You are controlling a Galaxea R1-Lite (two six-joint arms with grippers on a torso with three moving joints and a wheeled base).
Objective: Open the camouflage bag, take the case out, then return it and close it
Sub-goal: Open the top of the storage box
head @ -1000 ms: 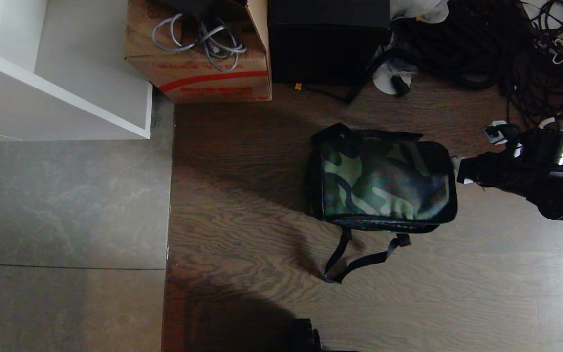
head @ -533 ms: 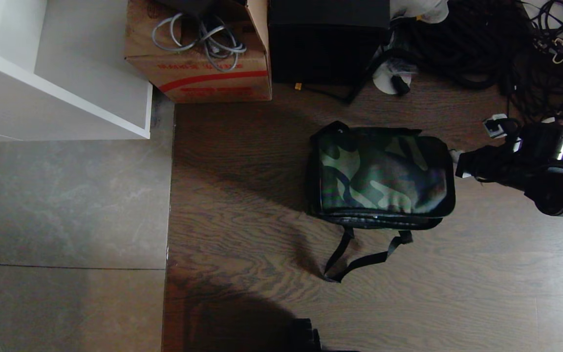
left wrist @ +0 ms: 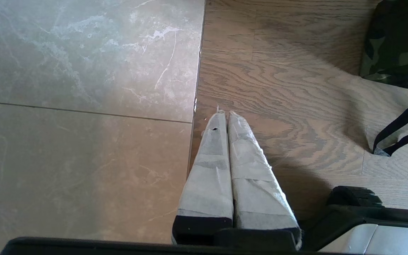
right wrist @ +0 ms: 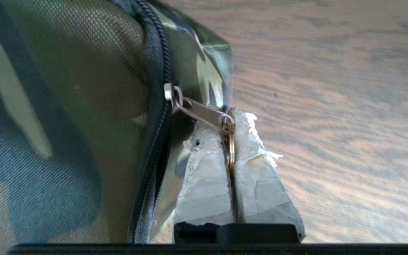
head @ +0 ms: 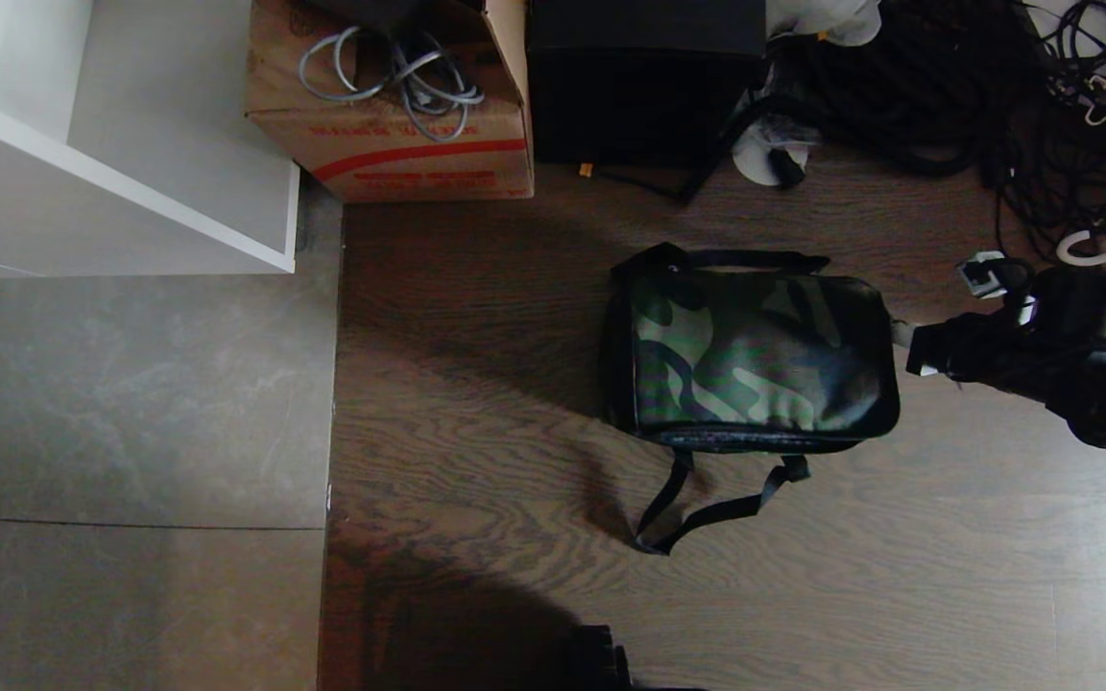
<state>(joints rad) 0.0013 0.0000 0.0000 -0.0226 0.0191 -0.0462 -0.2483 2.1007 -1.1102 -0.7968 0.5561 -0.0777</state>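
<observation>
The camouflage bag [head: 753,357] lies on the dark wood floor [head: 476,403], right of centre in the head view, its green, brown and black top panel facing up and the lid down but the black zipper [right wrist: 156,117] partly open. Its black webbing strap [head: 702,509] trails in a loop on the boards on the side nearer the robot. At the bag's right end the right gripper [right wrist: 229,117] is pressed against the fabric corner, its tape-wrapped fingers [right wrist: 207,170] clamped together on the brass ring [right wrist: 230,156] that hangs from the silver zipper pull [right wrist: 198,110]; the pull is drawn out taut from the slider toward the fingertips. In the head view the right arm [head: 1043,355] reaches in from the right edge, level with the bag's end. The left gripper [left wrist: 224,115] hangs apart from the bag, above the seam where the wood meets the grey tiles [left wrist: 83,106], its padded fingers [left wrist: 209,177] pressed together and holding nothing. Farther off, along the top of the head view, stand a cardboard box [head: 390,115] holding grey cables [head: 390,77], a tall plain black box [head: 644,82], and a tangle of black cords [head: 975,86]; a white shelf unit [head: 121,144] fills the upper left corner.
</observation>
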